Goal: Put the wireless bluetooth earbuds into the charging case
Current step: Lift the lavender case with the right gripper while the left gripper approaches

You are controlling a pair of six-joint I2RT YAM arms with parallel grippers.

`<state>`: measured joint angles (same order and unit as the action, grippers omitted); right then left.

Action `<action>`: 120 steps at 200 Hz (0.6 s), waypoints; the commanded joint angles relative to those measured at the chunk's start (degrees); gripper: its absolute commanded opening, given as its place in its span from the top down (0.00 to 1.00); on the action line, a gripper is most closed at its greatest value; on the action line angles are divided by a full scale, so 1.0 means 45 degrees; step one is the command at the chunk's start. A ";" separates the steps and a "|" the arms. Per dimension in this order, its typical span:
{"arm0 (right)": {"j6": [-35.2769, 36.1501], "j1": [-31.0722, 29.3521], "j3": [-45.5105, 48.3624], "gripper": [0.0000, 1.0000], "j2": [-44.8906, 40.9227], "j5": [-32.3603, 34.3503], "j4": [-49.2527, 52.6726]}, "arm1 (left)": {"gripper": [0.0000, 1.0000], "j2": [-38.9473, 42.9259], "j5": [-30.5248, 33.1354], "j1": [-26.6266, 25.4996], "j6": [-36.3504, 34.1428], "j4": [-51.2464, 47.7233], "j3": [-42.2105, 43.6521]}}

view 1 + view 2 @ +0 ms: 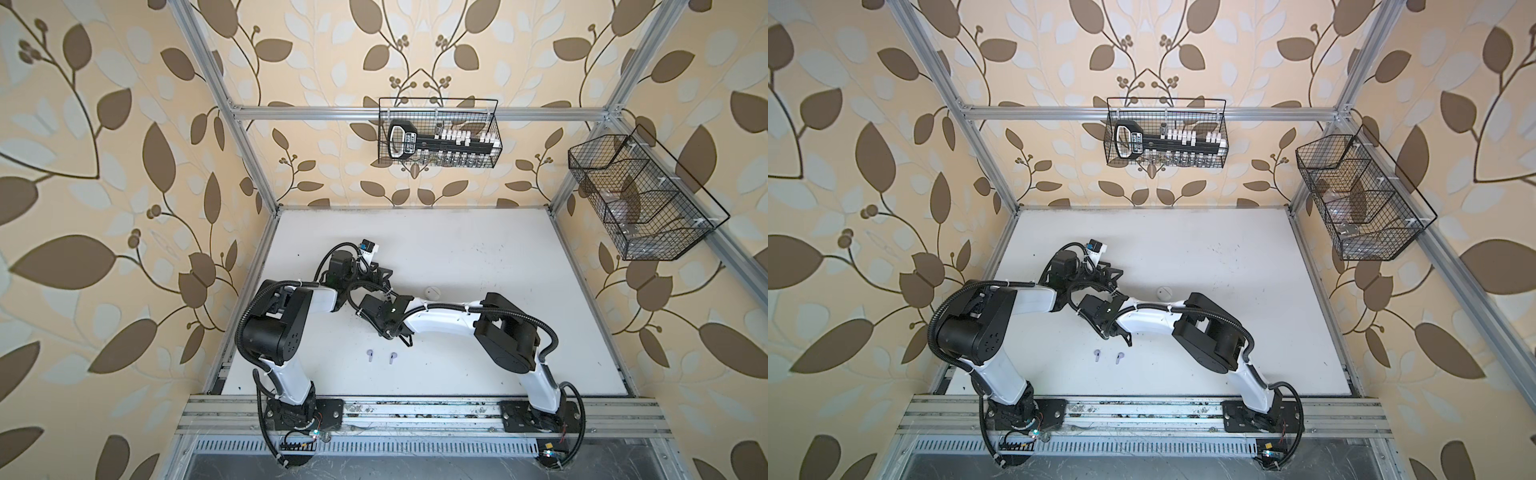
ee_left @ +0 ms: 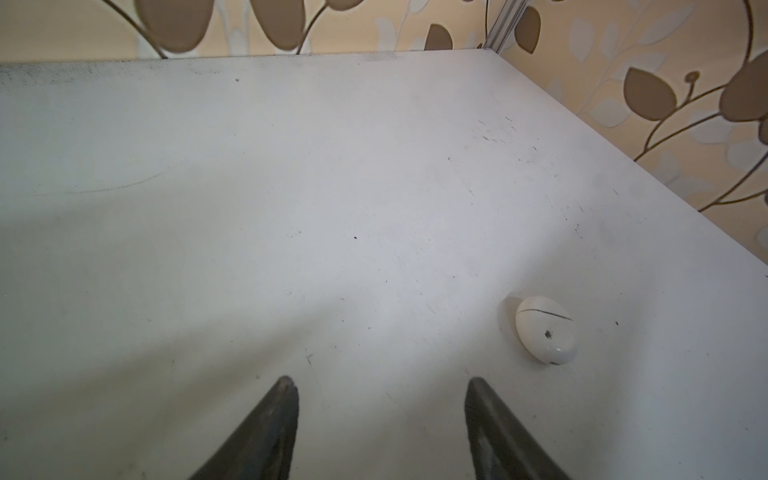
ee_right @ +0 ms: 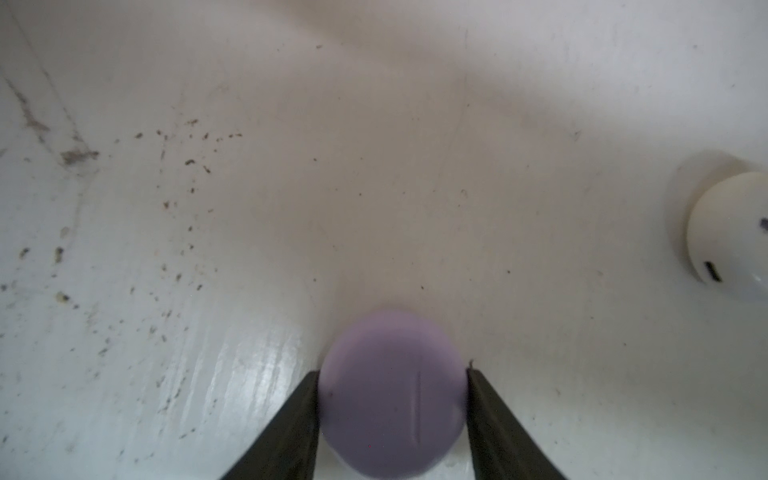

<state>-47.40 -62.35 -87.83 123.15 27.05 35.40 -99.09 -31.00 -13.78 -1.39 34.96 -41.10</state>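
Jaws on the right gripper (image 3: 392, 370) press against both sides of the round lavender case (image 3: 392, 407), a part-open grip set by the case's width. The case is low over the white surface (image 3: 415, 166), and I cannot tell whether it rests there or is just lifted. Its top looks smooth with only a faint line, so I judge the lid is shut. On the left gripper (image 2: 378, 380) the jaws stand well apart with nothing between them, poised over bare surface. In both top views the two lavender earbuds (image 1: 369, 354) (image 1: 392, 356) lie side by side in the open, near each other but not touching, at about 6 to 7 o'clock from the right gripper. The lavender case itself is hidden under that gripper in those views. The white case (image 1: 433, 292) sits at about 2 o'clock from the right gripper, apart from both arms, and its seam looks closed. No white earbuds are visible, so they may be inside it or out of sight. By my reading the task is at an early stage: a case is gripped, but neither lavender earbud is in it. What remains is opening the lid, then picking up each earbud and seating it.
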 commanded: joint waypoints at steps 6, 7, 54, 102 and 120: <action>0.0182 -0.0013 -0.0443 0.45 0.0514 -0.0054 -0.0268 | 0.35 0.0023 -0.0825 -0.0189 0.0027 0.0182 -0.0082; 0.0181 -0.0022 -0.0443 0.45 0.0509 -0.0054 -0.0268 | 0.35 0.0025 -0.0825 -0.0194 0.0021 0.0171 -0.0083; 0.0363 -0.0015 -0.0367 0.55 0.0397 0.0164 -0.0336 | 0.35 0.0029 -0.0883 -0.0180 -0.0004 0.0142 -0.0093; 0.0813 -0.0179 0.0490 0.63 -0.0338 0.0789 -0.1024 | 0.35 -0.0012 -0.1047 -0.0197 -0.0025 -0.0058 -0.0197; 0.1266 -0.0331 0.1522 0.63 -0.1119 0.0992 -0.2084 | 0.35 0.0035 -0.1273 -0.0185 -0.0068 -0.0441 -0.0369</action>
<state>-45.60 -62.52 -85.45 122.21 29.30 32.64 -99.09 -31.70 -13.80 -1.41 34.28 -41.12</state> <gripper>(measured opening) 0.465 0.651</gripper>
